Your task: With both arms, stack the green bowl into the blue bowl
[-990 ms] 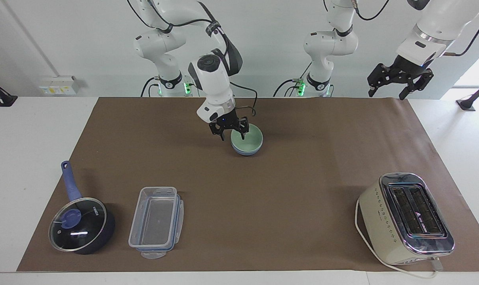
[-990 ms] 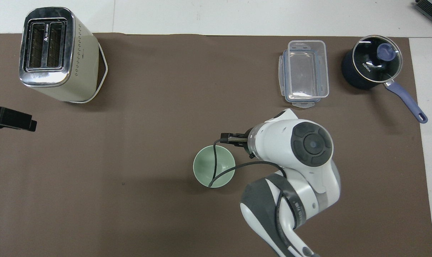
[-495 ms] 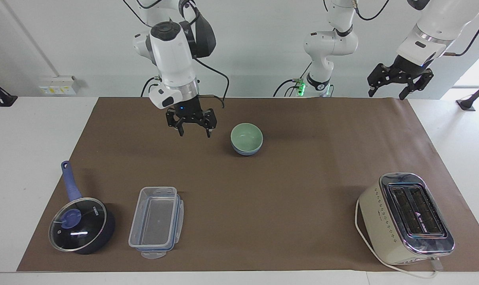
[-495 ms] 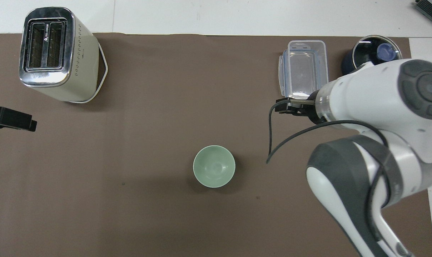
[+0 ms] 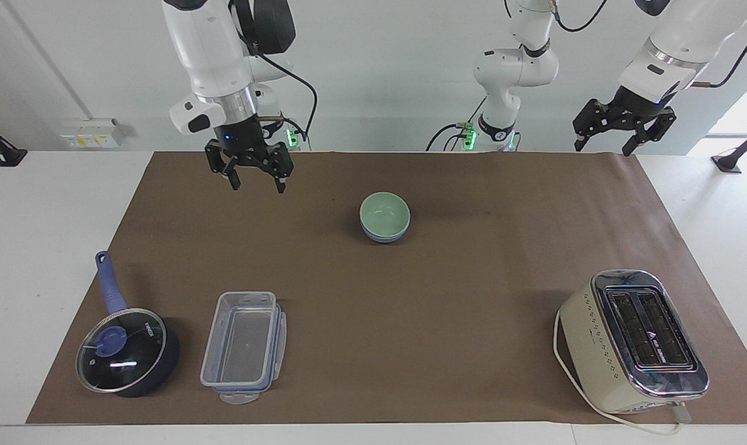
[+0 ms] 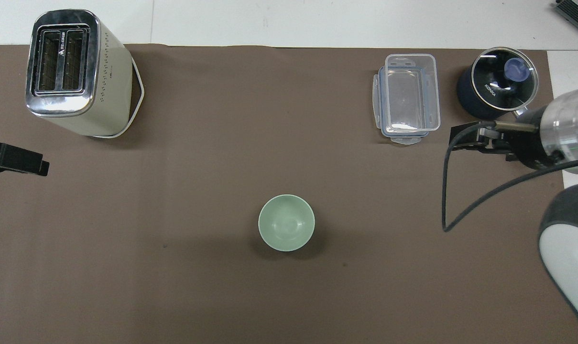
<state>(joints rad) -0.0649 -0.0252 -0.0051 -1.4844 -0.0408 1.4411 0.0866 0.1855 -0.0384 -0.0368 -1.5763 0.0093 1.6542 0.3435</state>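
White arms [image 5: 209, 46] — black cables, hands.

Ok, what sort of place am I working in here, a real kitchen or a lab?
Most likely a robot lab set up as a mock kitchen: kitchenware such as the toaster and saucepan sits on a brown paper sheet over a plain white table, against bare walls.

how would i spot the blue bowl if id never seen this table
On the brown paper mat, find the lone bowl stack at mid-table, nearer the robots than the cream toaster. The small periwinkle-blue bowl is the bottom one, a rim showing under the pale mint-green bowl.
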